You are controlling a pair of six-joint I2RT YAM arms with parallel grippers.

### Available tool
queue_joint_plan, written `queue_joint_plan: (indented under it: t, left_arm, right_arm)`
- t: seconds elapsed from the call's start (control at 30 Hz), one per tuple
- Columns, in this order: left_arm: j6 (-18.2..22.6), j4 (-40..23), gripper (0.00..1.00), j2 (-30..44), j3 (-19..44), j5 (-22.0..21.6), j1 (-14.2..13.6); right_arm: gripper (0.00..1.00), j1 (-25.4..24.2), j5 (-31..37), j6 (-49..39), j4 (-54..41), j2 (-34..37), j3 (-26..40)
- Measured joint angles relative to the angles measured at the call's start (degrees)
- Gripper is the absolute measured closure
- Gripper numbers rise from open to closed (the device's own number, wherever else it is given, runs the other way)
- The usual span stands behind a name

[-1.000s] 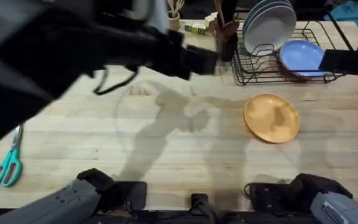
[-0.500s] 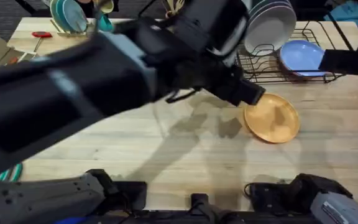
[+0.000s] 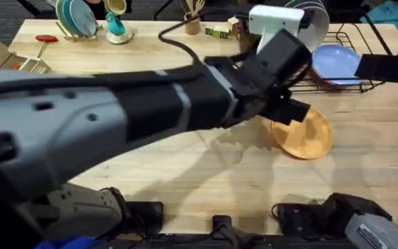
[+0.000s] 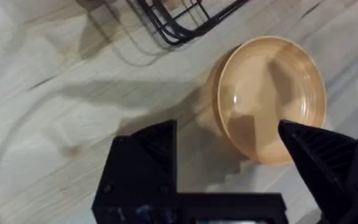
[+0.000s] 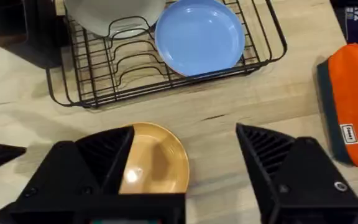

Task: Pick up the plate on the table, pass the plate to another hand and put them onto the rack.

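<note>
With its fingers spread and empty, the left gripper [image 4: 229, 155] hovers above the plate [image 4: 272, 96], which lies flat on the table [image 3: 150, 166] just in front of the rack [image 5: 166, 68]; it should straddle the near rim before closing. The right gripper [image 5: 182, 168], likewise released, waits well back. The right wrist view shows the rack's free slots beside the light blue plate [image 5: 199, 36]; the arm hides the rack's left part in the overhead view.

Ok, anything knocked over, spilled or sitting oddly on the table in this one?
Nothing stands out. The orange plate lies flat on the table in front of the black rack, the light blue plate rests inside it, and nothing looks spilled or broken.
</note>
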Motion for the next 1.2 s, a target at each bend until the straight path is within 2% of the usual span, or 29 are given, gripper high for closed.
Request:
queue_joint_plan:
  t: [0.3,0.5,0.83,1.2]
  left_arm:
    - [-9.8,3.6,0.006,3.4,0.0,-7.6,-4.5]
    - [-15.6,4.8,0.005,5.1,0.0,-11.1,-6.2]
    - [-19.2,6.4,0.006,9.9,0.0,-12.2,-6.8]
    - [-20.1,8.1,0.006,14.9,0.3,-13.4,-7.1]
  right_arm:
    - [0.007,0.0,0.0,0.0,0.0,0.0,0.0]
    - [0.007,0.0,0.0,0.0,0.0,0.0,0.0]
    - [0.007,0.0,0.0,0.0,0.0,0.0,0.0]
    - [0.007,0.0,0.0,0.0,0.0,0.0,0.0]
